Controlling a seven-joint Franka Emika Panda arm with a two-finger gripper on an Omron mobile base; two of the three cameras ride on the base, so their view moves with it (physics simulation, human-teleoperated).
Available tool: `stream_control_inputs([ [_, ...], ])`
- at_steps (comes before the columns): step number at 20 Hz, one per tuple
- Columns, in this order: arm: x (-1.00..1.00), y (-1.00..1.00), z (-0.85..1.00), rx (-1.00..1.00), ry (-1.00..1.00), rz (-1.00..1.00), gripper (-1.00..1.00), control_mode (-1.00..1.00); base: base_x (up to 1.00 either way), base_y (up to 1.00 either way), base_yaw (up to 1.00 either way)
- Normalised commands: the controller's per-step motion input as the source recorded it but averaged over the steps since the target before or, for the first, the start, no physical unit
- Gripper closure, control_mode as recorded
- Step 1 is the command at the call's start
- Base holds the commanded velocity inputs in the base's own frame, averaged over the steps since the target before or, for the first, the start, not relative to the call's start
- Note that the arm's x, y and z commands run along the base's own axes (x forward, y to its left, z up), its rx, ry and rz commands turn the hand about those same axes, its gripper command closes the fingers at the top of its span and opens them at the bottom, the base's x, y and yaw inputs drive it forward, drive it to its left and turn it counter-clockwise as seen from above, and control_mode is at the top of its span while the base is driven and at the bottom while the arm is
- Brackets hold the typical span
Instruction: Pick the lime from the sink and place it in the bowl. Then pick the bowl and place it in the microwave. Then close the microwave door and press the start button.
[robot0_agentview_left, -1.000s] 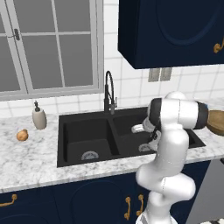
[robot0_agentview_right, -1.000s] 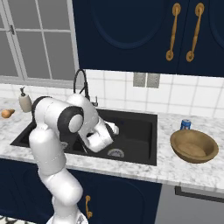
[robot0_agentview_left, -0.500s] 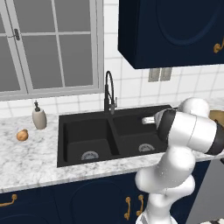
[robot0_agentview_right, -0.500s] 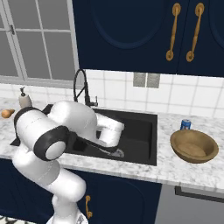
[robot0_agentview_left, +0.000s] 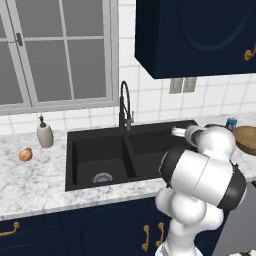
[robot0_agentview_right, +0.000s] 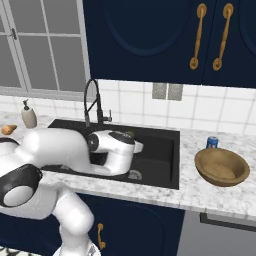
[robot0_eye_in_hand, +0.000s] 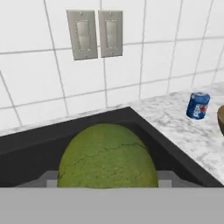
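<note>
My gripper (robot0_eye_in_hand: 107, 180) is shut on the lime (robot0_eye_in_hand: 107, 155), a yellow-green fruit that takes up the gap between the fingers at the bottom of the hand view. In the right base view the gripper (robot0_agentview_right: 132, 141) hangs above the right basin of the black sink (robot0_agentview_right: 161, 156), with a sliver of the lime (robot0_agentview_right: 130, 134) at its tip. Seen from the left base, the gripper (robot0_agentview_left: 176, 131) sits over the sink's (robot0_agentview_left: 100, 152) right rear part. The wooden bowl (robot0_agentview_right: 221, 166) stands on the counter to the right, also at the frame edge (robot0_agentview_left: 246, 139). The microwave is out of view.
A blue can (robot0_agentview_right: 212, 142) stands behind the bowl near the tiled wall, also seen ahead of the hand (robot0_eye_in_hand: 197, 105). The black arched tap (robot0_agentview_left: 125, 107) rises behind the sink. A soap bottle (robot0_agentview_left: 45, 135) and an orange-brown lump (robot0_agentview_left: 25, 154) sit on the left counter.
The arm has swung up and to the right, lifting the hand with the lime out of the right basin toward the sink's right rear edge.
</note>
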Motion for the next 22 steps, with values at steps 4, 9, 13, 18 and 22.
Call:
stream_control_inputs([
  [4, -0.25, -0.17, 1.0, 0.1, -0.05, -0.22, 1.0, -1.0, 0.0, 0.0, 0.0],
  [9, -0.35, -0.27, 1.0, 0.1, -0.04, -0.21, 1.0, -1.0, 0.0, 0.0, 0.0],
  [13, -0.49, -0.19, 1.0, 0.09, -0.16, -0.17, 1.0, -1.0, 0.0, 0.0, 0.0],
  [18, -0.56, -0.01, 1.0, 0.03, -0.45, -0.15, 1.0, -1.0, 0.0, 0.0, 0.0],
  [22, -0.56, 0.0, 1.0, 0.07, -0.47, -0.08, 1.0, -1.0, 0.0, 0.0, 0.0],
])
